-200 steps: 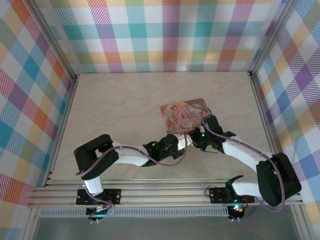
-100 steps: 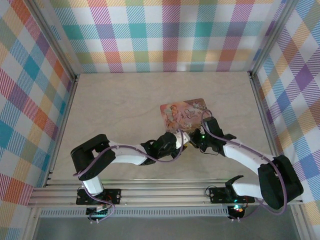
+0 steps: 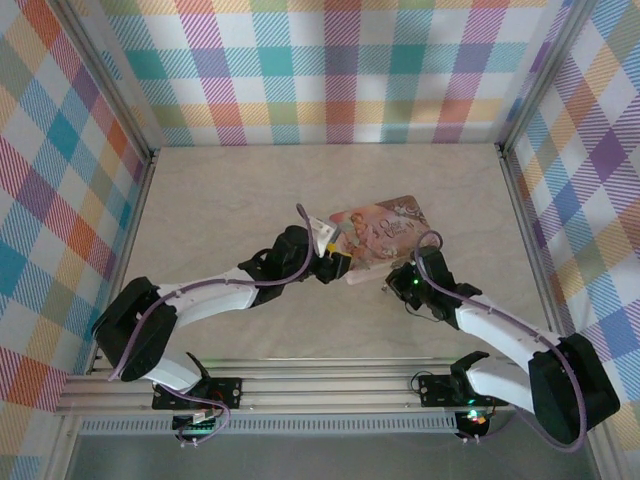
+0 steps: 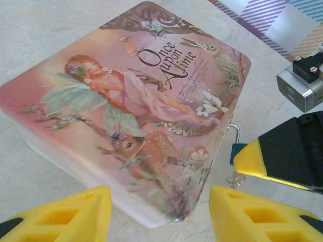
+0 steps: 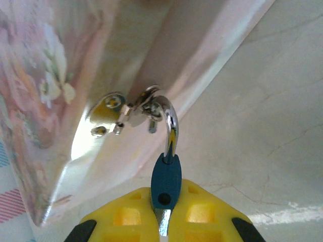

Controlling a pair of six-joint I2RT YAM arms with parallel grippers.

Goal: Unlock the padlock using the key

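The left end effector point(image 3: 336, 262) now stands open at the pink box's point(image 3: 388, 226) left corner, no longer beside the right end effector point(image 3: 398, 281), which grips the padlock point(image 5: 165, 180) tighter. The box is turned and shifted right.

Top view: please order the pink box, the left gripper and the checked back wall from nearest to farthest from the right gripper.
1. Pink box: directly ahead of the right gripper, which is at the box's near right corner.
2. Left gripper: to the left, at the box's near left edge.
3. Checked back wall: beyond the far edge of the table.
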